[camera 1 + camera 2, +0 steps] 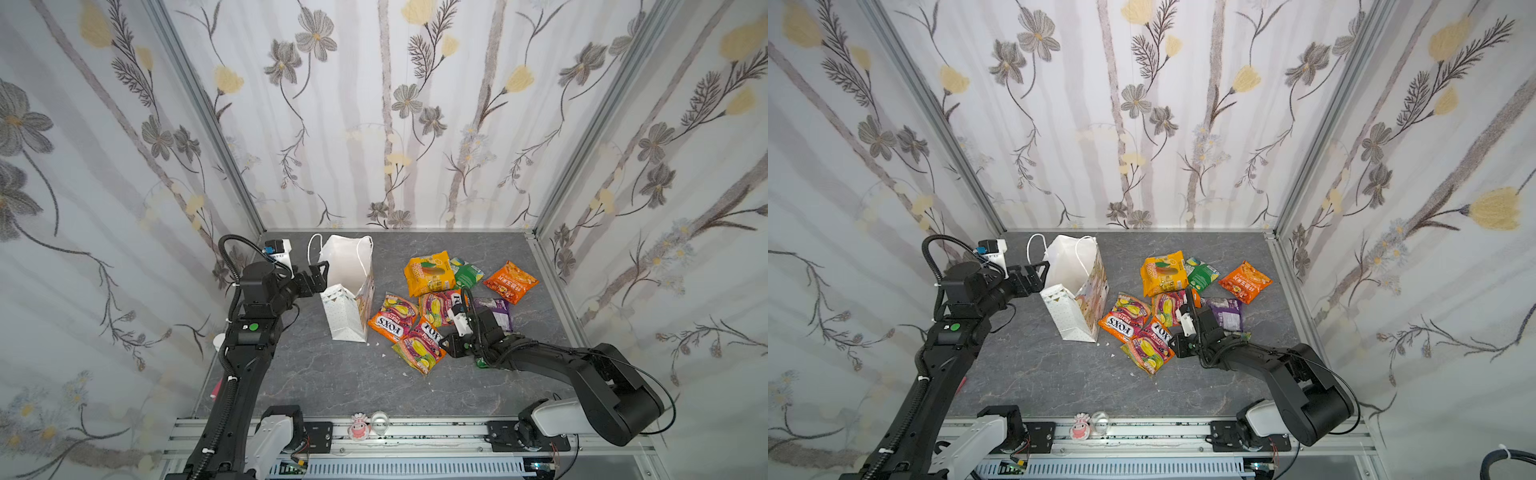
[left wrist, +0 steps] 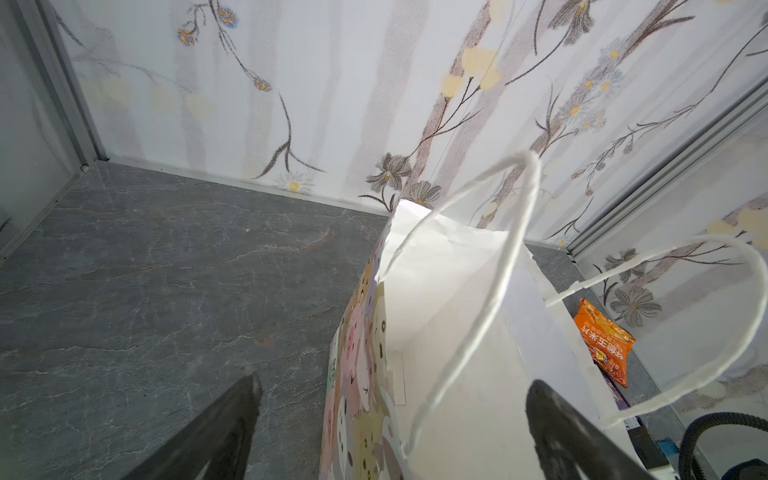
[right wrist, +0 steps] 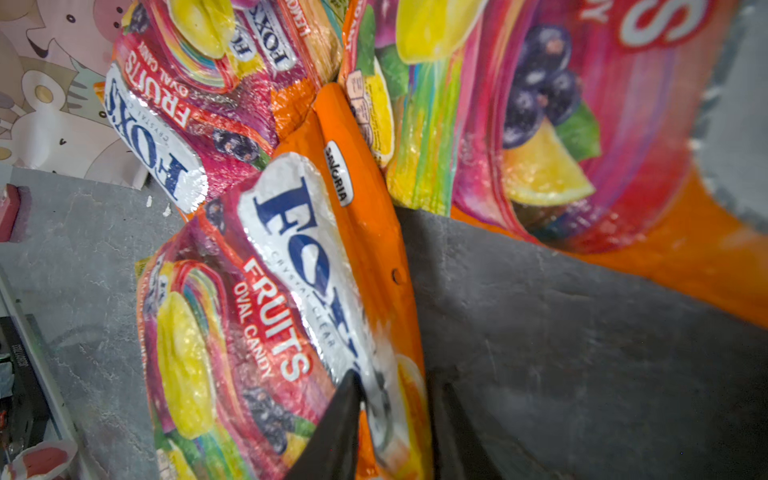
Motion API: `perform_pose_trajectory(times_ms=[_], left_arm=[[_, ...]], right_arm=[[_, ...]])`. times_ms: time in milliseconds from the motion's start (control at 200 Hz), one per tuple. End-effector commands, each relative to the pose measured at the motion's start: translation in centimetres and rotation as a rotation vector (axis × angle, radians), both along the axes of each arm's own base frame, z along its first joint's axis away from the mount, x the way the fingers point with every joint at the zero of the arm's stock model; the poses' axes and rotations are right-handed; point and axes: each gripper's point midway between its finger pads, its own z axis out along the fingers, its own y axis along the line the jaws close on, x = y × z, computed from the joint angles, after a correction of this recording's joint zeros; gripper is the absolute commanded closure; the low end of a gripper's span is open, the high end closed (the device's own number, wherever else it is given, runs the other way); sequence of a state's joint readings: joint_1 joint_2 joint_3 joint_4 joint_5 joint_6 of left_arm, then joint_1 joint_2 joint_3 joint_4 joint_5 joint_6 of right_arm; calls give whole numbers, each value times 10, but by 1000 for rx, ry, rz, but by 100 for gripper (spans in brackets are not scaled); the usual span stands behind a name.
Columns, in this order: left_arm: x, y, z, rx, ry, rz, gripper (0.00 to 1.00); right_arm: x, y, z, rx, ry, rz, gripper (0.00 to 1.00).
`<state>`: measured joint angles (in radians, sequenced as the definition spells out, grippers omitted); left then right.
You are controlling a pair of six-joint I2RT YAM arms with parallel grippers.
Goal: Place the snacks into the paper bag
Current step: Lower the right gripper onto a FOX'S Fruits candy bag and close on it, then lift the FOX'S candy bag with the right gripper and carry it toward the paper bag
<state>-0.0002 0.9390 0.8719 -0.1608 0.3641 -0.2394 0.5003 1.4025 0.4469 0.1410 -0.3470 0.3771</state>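
Note:
The white paper bag (image 1: 345, 309) (image 1: 1073, 316) stands open at the back left, handles up. My left gripper (image 1: 320, 274) (image 2: 395, 399) is open at the bag's rim, with the printed wall (image 2: 361, 374) between its fingers. The snacks lie in a heap right of the bag: three FOX'S packets (image 1: 392, 318), a yellow-orange one (image 1: 430, 272), a green one (image 1: 467, 272), an orange chip bag (image 1: 510, 282) and a purple one (image 1: 496, 309). My right gripper (image 1: 445, 341) (image 3: 399, 386) is closing on the orange edge of the nearest FOX'S packet (image 3: 291, 249) (image 1: 1152, 345).
Another green packet (image 1: 482, 362) peeks from under the right arm. A pink figurine (image 1: 359, 428) and a clear cup (image 1: 379, 422) sit on the front rail. A white cup (image 1: 219, 340) stands at the table's left edge. Flowered walls close three sides.

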Motion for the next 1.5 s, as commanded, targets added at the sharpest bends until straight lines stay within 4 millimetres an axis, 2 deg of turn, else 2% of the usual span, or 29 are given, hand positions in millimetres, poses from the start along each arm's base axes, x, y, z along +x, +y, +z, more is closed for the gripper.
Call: perform_pose_trajectory(times_ms=[0, 100, 235, 495, 689, 814, 869, 884, 899, 1149, 1299, 1499], left_arm=[[2, 0, 6, 3, -31, 1, 0], [3, 3, 8, 14, -34, 12, 0], [4, 5, 12, 29, -45, 23, 0], [8, 3, 25, 24, -50, 8, 0], [11, -1, 29, 12, -46, -11, 0], [11, 2, 24, 20, -45, 6, 0], [11, 3, 20, 24, -40, 7, 0], [11, 3, 19, 25, -39, 7, 0], [11, 3, 18, 26, -36, 8, 0], [9, 0, 15, 32, -38, -17, 0], [8, 0, 10, 34, -29, -18, 12], [7, 0, 11, 34, -30, -18, 13]], right_arm=[[2, -5, -2, -19, 17, -37, 90], [5, -4, 5, -13, 3, -39, 100], [7, 0, 25, 22, -30, -31, 100], [10, 9, 87, 115, -117, -14, 100], [10, 22, 146, 243, -193, 11, 100], [8, 33, 189, 302, -247, 48, 100], [6, 35, 200, 311, -261, 60, 100], [8, 37, 215, 326, -289, 66, 100], [8, 38, 220, 331, -297, 69, 100], [8, 50, 275, 349, -407, 106, 100], [18, 59, 314, 295, -504, 73, 100], [26, 71, 363, 286, -592, 46, 100]])
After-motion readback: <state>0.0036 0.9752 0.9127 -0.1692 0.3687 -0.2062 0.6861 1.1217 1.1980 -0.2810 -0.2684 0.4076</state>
